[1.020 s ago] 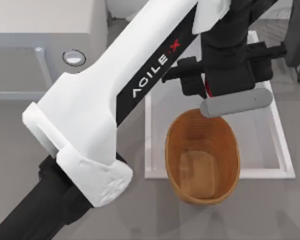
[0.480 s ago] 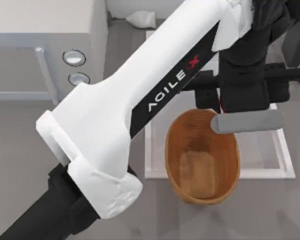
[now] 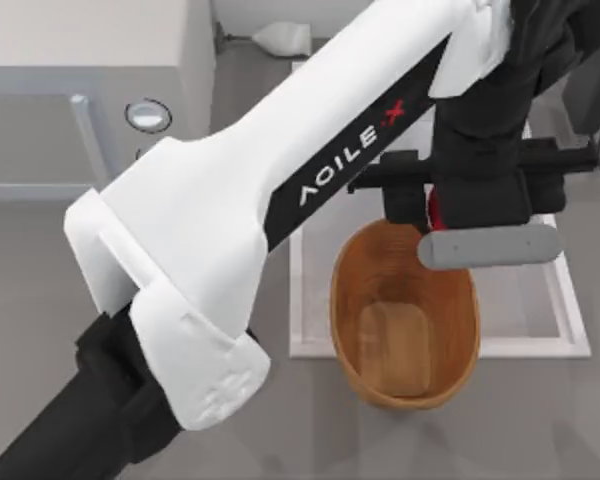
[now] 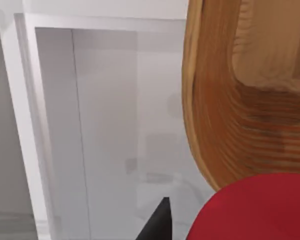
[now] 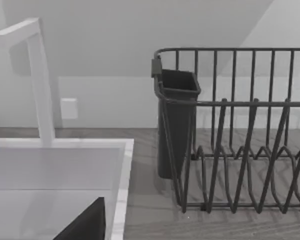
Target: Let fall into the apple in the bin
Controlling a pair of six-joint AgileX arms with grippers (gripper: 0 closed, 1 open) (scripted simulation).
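Observation:
The bin (image 3: 405, 330), an oval orange-brown wicker basket, stands at the front of the white basin, and its ribbed wall (image 4: 225, 100) is close in the left wrist view. My left gripper (image 3: 448, 212) hangs over the bin's far rim, shut on the apple. The apple (image 3: 435, 207) shows as a red sliver under the black wrist, and as a large red curve (image 4: 255, 210) in the left wrist view, beside a black fingertip (image 4: 160, 222). A dark part of my right gripper (image 5: 85, 225) sits at the right wrist view's edge.
A white rectangular basin (image 3: 565, 310) holds the bin's far end. A grey appliance with round knobs (image 3: 148, 115) stands at the left. A dark wire dish rack (image 5: 240, 130) and a white tap (image 5: 40, 80) are near my right arm.
My left arm has moved only a little with the apple, keeping the gripper above the bin's far rim. The bin has not moved.

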